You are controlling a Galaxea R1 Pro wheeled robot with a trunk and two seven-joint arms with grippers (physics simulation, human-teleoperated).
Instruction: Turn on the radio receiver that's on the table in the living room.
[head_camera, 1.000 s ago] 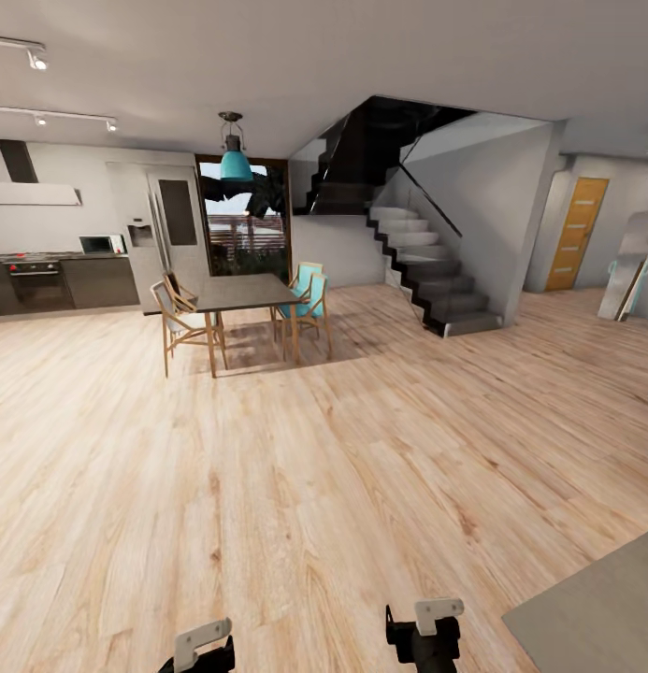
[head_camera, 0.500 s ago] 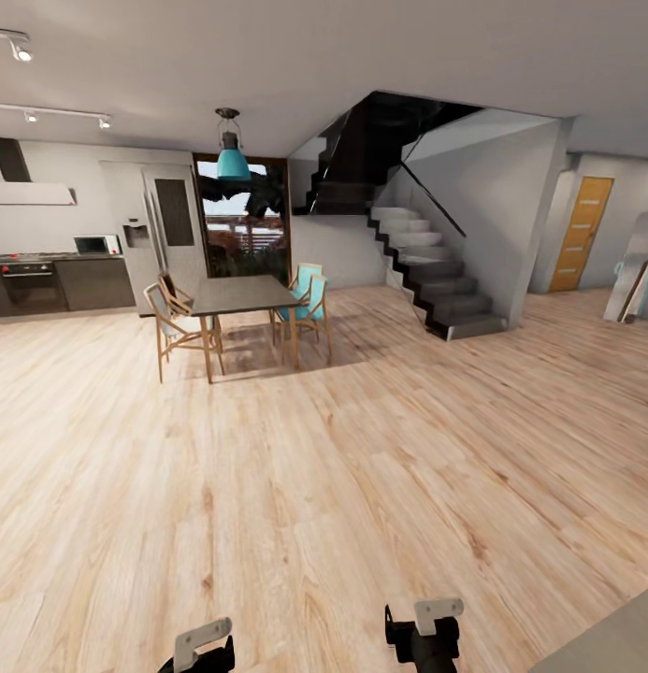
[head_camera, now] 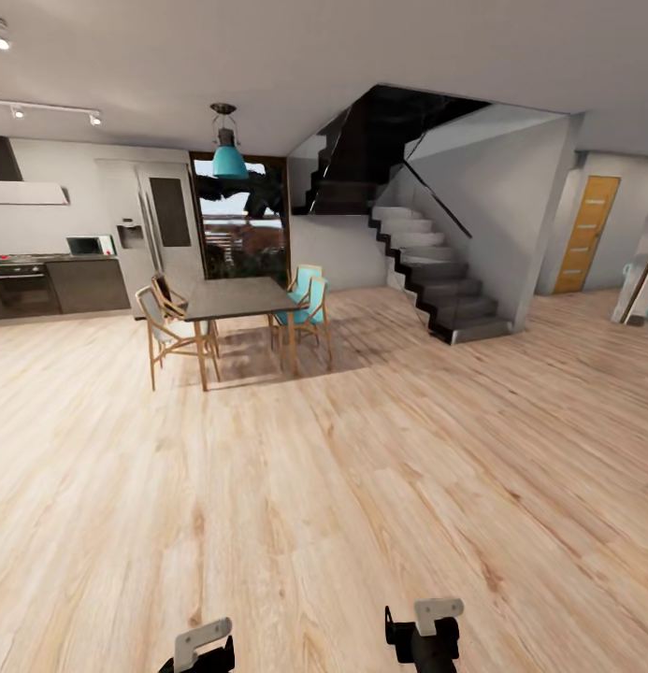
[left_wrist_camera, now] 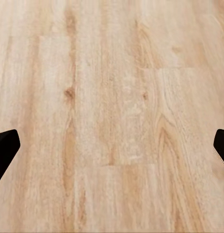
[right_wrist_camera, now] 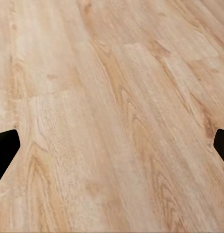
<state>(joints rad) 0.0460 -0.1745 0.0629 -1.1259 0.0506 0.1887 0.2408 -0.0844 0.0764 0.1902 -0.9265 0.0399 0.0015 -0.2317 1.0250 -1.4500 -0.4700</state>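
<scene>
Ahead, I see plank floor (head_camera: 361, 486), a dining table (head_camera: 239, 297) and stairs (head_camera: 436, 271); left gripper (left_wrist_camera: 112, 145) and right gripper (right_wrist_camera: 112, 145) hang spread wide, holding nothing.

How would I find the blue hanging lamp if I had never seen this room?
Start from the dark staircase at the back of the room and look left to the dining table with its wooden chairs. Above the table, in front of the tall window, hangs the lamp. It is the one teal, bell-shaped shade on a short hanger, unlike the small white spotlights on the ceiling track further left.
</scene>
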